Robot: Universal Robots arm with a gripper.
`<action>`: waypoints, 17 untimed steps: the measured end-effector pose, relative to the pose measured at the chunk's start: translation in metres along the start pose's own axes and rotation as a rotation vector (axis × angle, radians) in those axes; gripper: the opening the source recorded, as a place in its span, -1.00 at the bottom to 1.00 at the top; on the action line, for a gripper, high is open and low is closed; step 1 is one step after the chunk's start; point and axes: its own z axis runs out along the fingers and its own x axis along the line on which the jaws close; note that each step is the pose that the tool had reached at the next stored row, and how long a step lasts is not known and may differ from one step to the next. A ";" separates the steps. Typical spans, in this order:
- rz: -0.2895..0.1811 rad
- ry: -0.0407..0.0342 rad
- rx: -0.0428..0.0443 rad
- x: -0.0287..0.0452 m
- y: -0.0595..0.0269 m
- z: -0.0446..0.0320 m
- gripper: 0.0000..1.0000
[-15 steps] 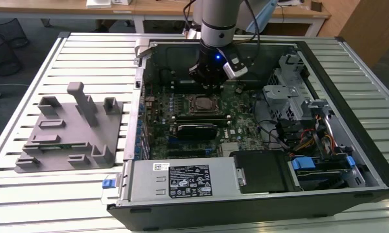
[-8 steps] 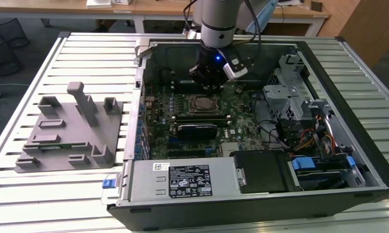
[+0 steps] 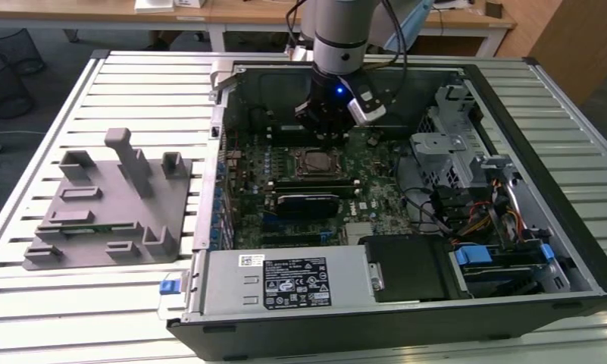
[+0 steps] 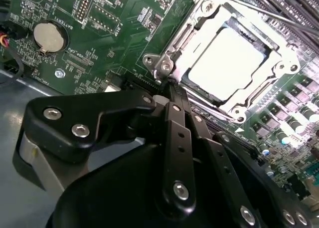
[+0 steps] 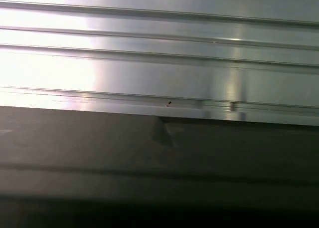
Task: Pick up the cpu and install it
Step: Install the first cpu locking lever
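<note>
The cpu (image 4: pixel 227 58) lies flat inside the socket (image 4: pixel 234 63) on the green motherboard (image 4: pixel 114 33), its silver top bright in the second wrist view, framed on all sides by the socket's metal bracket. In the exterior view the socket (image 3: pixel 314 161) sits near the middle of the open computer case (image 3: pixel 545 114), with black memory sticks (image 3: pixel 308 185) just on its near side.

The pincer (image 4: pixel 169 86) is closed on nothing, its black fingers (image 4: pixel 175 133) pressed together; the tips are right at the socket's corner by a screw, beside the chip rather than over it. In the exterior view the pincer (image 3: pixel 330 136) hangs from the arm (image 3: pixel 341 38) just beyond the socket's far edge.

Room around it is tight: the case's far wall stands close behind the arm, a drive cage (image 3: pixel 455 144) and cables crowd the exterior view's right, and the power supply (image 3: pixel 283 282) blocks the near side. To the exterior view's left, outside the case, a grey fixture (image 3: pixel 111 205) rests on the slatted surface (image 3: pixel 40 303).
</note>
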 end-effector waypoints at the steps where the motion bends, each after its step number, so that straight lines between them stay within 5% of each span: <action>1: 0.000 0.0003 0.0002 0.0000 0.0000 -0.0020 -0.79; 5: 0.000 0.0006 0.0007 0.0000 0.0000 -0.0106 -0.79; 17: 0.000 0.0006 0.0005 0.0003 -0.0074 -0.0108 -0.79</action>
